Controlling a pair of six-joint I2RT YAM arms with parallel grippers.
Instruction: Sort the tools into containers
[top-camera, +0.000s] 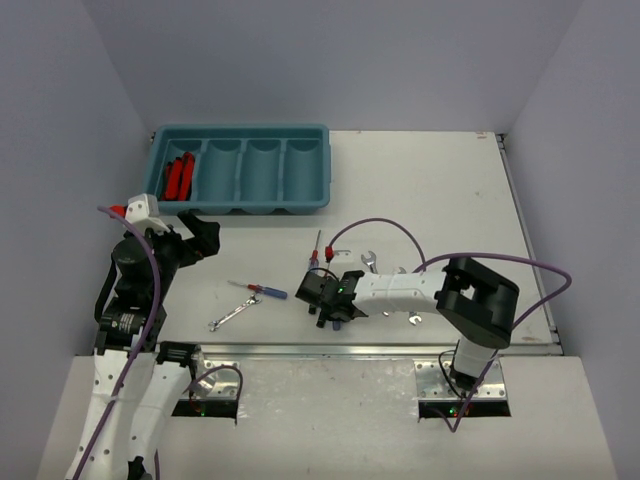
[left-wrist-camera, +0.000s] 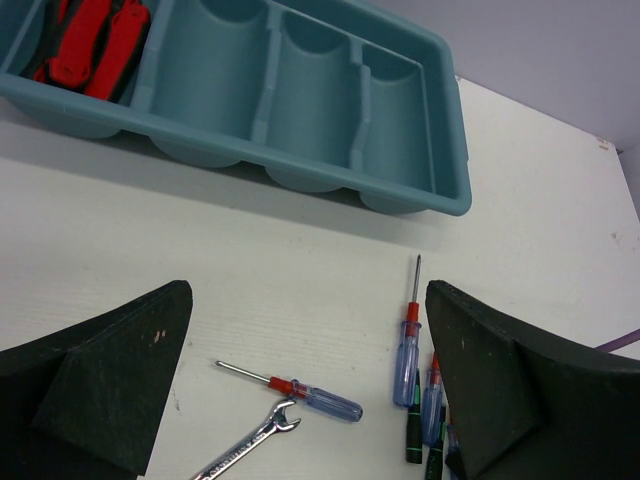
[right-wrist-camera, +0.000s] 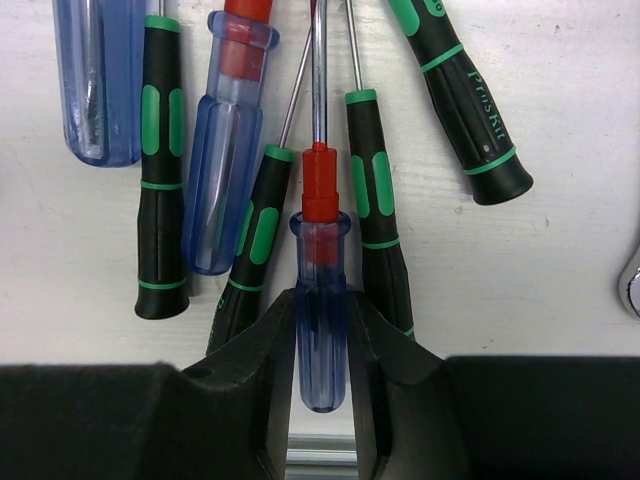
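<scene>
Here, right gripper (right-wrist-camera: 322, 318) around screwdriver (right-wrist-camera: 321, 250)

Screwdriver shafts (right-wrist-camera: 318, 70) cut off at the right wrist view's top edge, wrench (right-wrist-camera: 632, 285) at its right.

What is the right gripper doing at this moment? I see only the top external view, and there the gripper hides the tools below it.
Observer: In the right wrist view, the right gripper is shut on the clear blue plastic handle of a thin screwdriver with a red collar, which lies on the white table.
Operator: Does anything lie close to this handle?
Observer: Yes. A thin black-and-green screwdriver lies right beside it on the picture's left, and a second one on the right.
Operator: And the left gripper?
Observer: The left wrist view shows the left gripper open, with nothing held between its fingers.
</scene>
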